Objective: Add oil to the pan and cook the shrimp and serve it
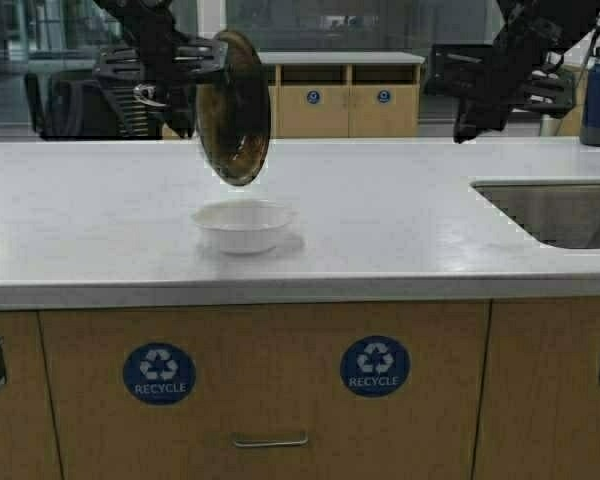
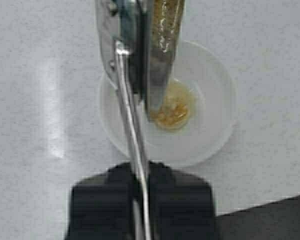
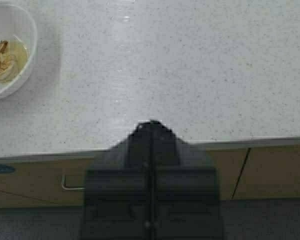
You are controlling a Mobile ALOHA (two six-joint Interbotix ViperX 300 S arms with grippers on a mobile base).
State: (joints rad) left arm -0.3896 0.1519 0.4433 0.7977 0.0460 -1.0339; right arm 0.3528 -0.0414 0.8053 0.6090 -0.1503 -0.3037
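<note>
Landmark: the white bowl (image 1: 243, 225) on the white countertop (image 1: 400, 230); every place below is given from it.
Pan: the steel skillet (image 1: 235, 107) hangs directly above the bowl, tipped almost on edge, its dark browned inside facing the sink side and its lower lip just over the bowl.
Left gripper: the left gripper (image 2: 140, 192) is pinched tight on the pan's thin steel handle, holding the pan in the air over the bowl.
Shrimp: the shrimp (image 3: 1, 59) lies in the bottom of the bowl, in a small pool of yellowish oil (image 2: 176, 106).
Right gripper: the right gripper (image 3: 151, 127) is raised well off to the sink side of the bowl, fingers pressed together, holding nothing.
Sink: the sink (image 1: 560, 210) is set into the counter far to the bowl's right.
Progress: oiling and cooking look finished; the shrimp is served. What seems left is draining the last drips and setting the pan down.
</note>
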